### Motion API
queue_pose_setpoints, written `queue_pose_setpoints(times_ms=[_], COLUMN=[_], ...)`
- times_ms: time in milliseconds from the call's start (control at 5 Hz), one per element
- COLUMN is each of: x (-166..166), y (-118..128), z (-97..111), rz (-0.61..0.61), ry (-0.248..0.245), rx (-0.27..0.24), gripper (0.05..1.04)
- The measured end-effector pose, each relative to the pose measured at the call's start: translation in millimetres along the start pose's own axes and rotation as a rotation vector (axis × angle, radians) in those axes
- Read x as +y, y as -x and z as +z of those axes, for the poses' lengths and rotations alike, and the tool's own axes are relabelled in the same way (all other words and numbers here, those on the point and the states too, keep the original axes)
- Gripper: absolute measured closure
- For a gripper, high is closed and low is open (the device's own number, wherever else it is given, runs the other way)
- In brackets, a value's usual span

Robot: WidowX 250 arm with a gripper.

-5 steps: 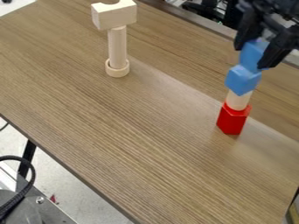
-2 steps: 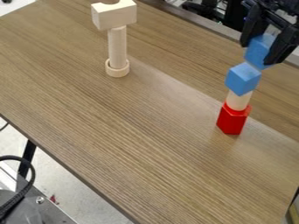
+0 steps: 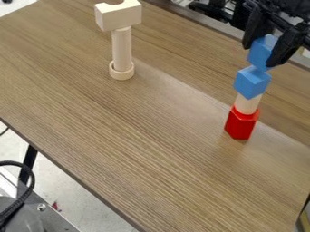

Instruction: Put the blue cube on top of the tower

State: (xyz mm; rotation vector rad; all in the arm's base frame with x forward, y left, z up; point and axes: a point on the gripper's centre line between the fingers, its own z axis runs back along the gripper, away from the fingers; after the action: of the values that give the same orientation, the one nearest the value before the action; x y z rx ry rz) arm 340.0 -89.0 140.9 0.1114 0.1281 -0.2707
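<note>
The black gripper (image 3: 264,49) hangs at the upper right, shut on a blue cube (image 3: 261,52) with one finger on either side. Directly below the held cube is the tower: a second blue cube (image 3: 251,82) on a pale wooden cylinder (image 3: 247,104), which stands on a red block (image 3: 241,123). In the view, the held cube's lower edge meets the top of the tower's blue cube; whether they touch I cannot tell.
On the wooden table (image 3: 139,149), a second structure stands at the upper left: a notched wooden block (image 3: 118,17) on a wooden column (image 3: 122,47) set in a round base ring (image 3: 122,71). Cables and dark equipment lie beyond the near left edge.
Over the last second the gripper and its cube shifted slightly right, then back left and a little up. The tower has kept its place.
</note>
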Motion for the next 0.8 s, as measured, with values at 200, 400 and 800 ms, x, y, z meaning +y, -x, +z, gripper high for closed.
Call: queue_pose_setpoints(times_ms=[200, 400, 800], x=[2.6, 2.8, -0.6], y=[-0.7, 1.3, 2.7], z=[-3.3, -7.9, -12.3], rz=[0.011, 0.011, 0.007], ry=[0.000, 0.000, 0.008], rx=[-0.004, 0.008, 0.016], gripper=[0.512, 0.512, 0.512])
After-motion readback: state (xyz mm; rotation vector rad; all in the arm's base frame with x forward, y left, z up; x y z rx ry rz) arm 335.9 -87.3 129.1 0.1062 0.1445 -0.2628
